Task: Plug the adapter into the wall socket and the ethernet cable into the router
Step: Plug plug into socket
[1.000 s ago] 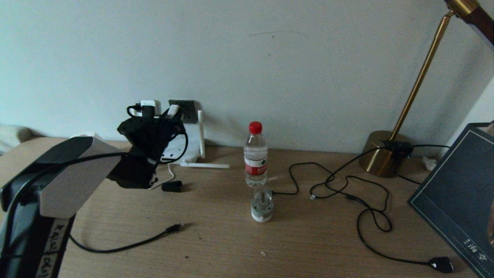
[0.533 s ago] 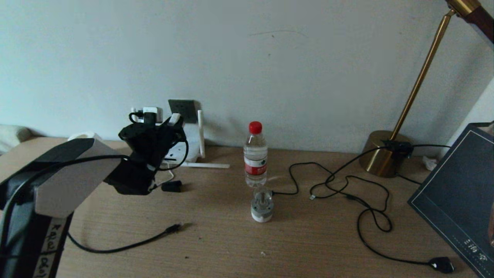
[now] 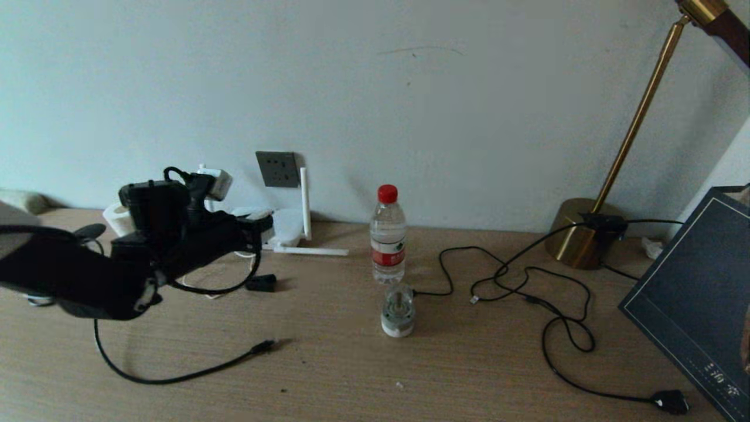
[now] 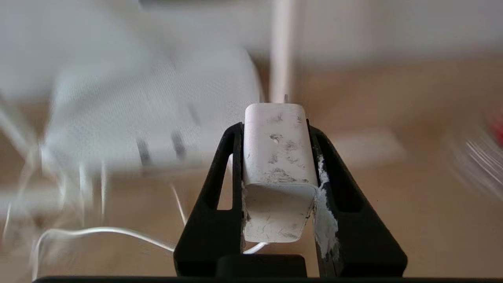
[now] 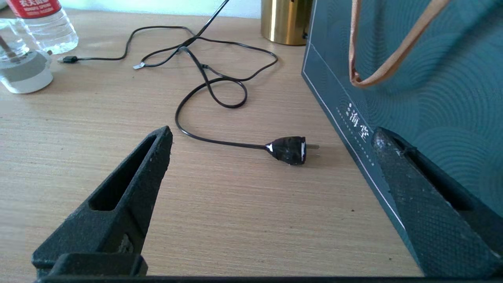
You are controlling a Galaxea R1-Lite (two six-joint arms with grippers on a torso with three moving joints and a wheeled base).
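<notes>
My left gripper (image 4: 275, 118) is shut on the white adapter (image 4: 279, 153), whose thin white cord (image 4: 106, 232) trails down to the table. In the head view this gripper (image 3: 261, 225) hangs in the air at the left, pointing toward the white router (image 3: 288, 225), well below and left of the dark grey wall socket (image 3: 277, 169). The adapter itself is hard to make out there. The black ethernet cable (image 3: 193, 370) lies on the table in front, its small connector (image 3: 265, 346) free. My right gripper (image 5: 273, 133) is open over bare table at the right.
A small black block (image 3: 261, 283) lies near the router. A water bottle (image 3: 387, 234) and a small jar (image 3: 398, 310) stand mid-table. A brass lamp base (image 3: 577, 234), a black cable with a chunky plug (image 5: 289, 149) and a dark box (image 3: 697, 305) fill the right side.
My left arm has swung left, away from the wall socket, carrying the adapter. The gripper, earlier up at the socket, is now in the air in front of the router.
</notes>
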